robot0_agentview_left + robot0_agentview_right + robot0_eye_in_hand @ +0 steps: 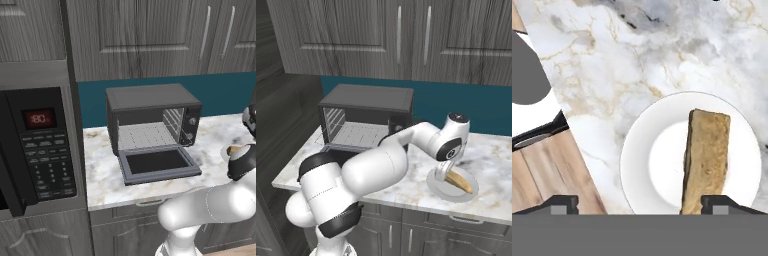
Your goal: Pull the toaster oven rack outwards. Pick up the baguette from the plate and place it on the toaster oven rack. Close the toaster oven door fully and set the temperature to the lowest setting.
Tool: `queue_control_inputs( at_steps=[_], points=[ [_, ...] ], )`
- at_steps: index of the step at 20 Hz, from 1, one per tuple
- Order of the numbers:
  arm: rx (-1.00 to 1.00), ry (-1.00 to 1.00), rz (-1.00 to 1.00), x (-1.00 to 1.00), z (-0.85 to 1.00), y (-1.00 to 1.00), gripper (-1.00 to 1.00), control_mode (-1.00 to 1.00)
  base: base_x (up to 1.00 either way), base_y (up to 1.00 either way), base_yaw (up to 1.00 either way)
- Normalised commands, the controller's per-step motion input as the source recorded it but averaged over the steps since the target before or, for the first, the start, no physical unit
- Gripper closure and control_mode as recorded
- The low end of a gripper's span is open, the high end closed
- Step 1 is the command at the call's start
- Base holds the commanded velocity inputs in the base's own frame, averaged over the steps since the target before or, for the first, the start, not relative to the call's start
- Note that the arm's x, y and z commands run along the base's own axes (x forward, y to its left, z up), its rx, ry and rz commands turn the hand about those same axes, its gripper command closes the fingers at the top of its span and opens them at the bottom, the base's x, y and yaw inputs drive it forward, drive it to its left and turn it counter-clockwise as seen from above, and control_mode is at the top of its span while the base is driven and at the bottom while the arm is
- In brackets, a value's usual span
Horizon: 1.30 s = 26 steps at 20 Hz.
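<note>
The baguette (707, 160) lies on the white plate (657, 165), right of the plate's middle in the hand view. My gripper (642, 205) hovers over the plate, open and holding nothing, and one fingertip (722, 204) is in line with the baguette's near end. From the right base view, my gripper (445, 172) hangs just above the baguette (461, 183) and the plate (438, 190). Left of there stands the toaster oven (150, 97). Its door (157, 162) is folded down flat, and the rack (145, 136) lies in the cavity.
A black microwave (40, 145) with a red display fills the left side of the left base view. The oven's two knobs (192, 121) sit on its right panel. The marble counter's front edge (577, 160) runs close to the plate, with wooden floor (547, 170) below it. Cabinets hang overhead.
</note>
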Motion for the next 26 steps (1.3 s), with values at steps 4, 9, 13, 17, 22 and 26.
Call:
queue_control_inputs(
  at_steps=[4, 9, 13, 17, 22, 26],
  points=[
    [0.00, 0.00, 0.23, 0.01, -0.06, -0.01, -1.00, -1.00, 0.00, 0.00, 0.00],
    [0.00, -0.01, 0.07, 0.04, -0.15, 0.00, -1.00, -1.00, 0.00, 0.00, 0.00],
    [0.00, 0.01, 0.01, 0.16, -0.24, 0.00, -1.00, -1.00, 0.00, 0.00, 0.00],
    [0.00, 0.02, -0.02, 0.35, -0.28, 0.00, -1.00, -1.00, 0.00, 0.00, 0.00],
    [0.01, 0.04, 0.00, 0.27, -0.29, -0.08, -1.00, -1.00, 0.00, 0.00, 0.00],
    [0.05, 0.00, 0.00, 0.19, -0.16, -0.35, -1.00, -1.00, 0.00, 0.00, 0.00]
  ],
)
